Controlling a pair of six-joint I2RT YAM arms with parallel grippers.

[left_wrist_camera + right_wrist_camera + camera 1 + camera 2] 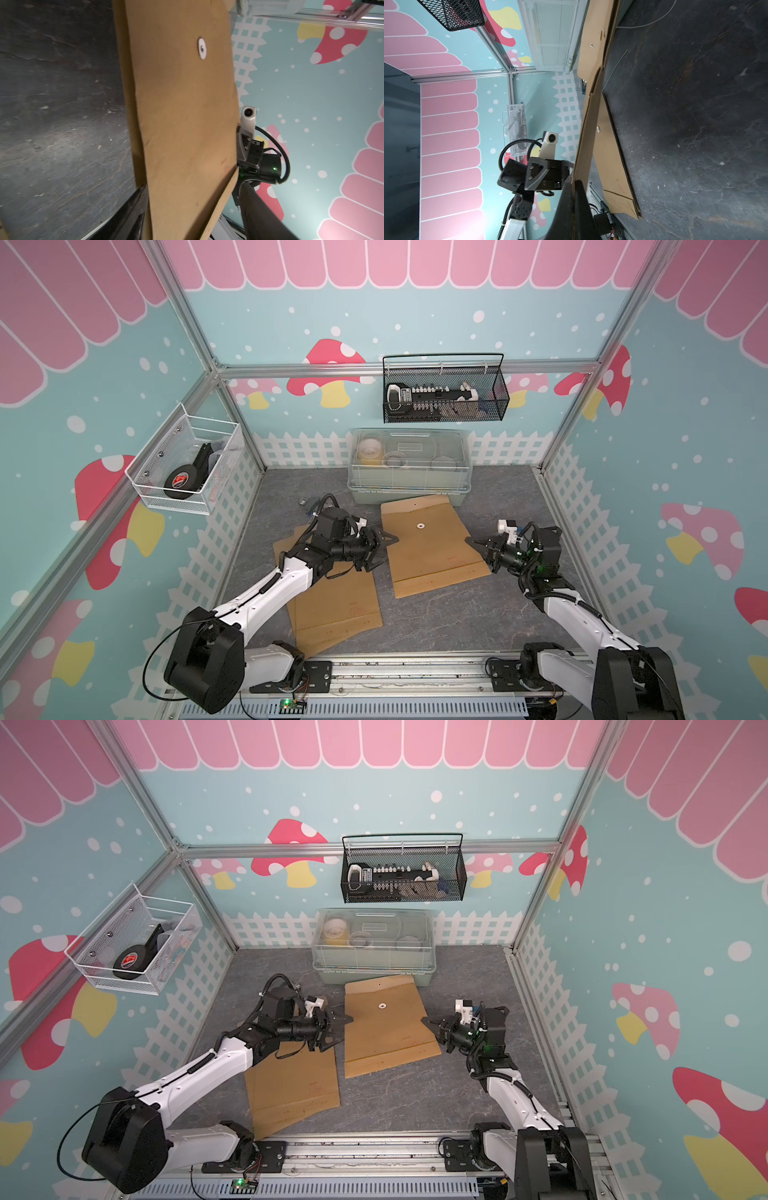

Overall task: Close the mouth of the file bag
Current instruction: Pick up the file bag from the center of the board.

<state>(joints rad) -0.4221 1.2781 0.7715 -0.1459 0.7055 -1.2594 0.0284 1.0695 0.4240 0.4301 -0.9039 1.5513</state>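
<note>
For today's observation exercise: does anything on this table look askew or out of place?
The file bag sits skewed, its open flap end by the clear box, one side pinched by the right gripper. The spare bags lie fanned, not squared.

The brown kraft-paper file bag (432, 556) is matt and creased; dark grey stone-patterned tabletop (457, 614) matt, mottled; far translucent plastic lidded box (409, 485) glossy; black metal mesh basket (444, 415) matt.

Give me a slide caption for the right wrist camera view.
Right gripper shut on the edge of a file bag, holding that side raised off the dark table, where other file bags lie flat.
</note>
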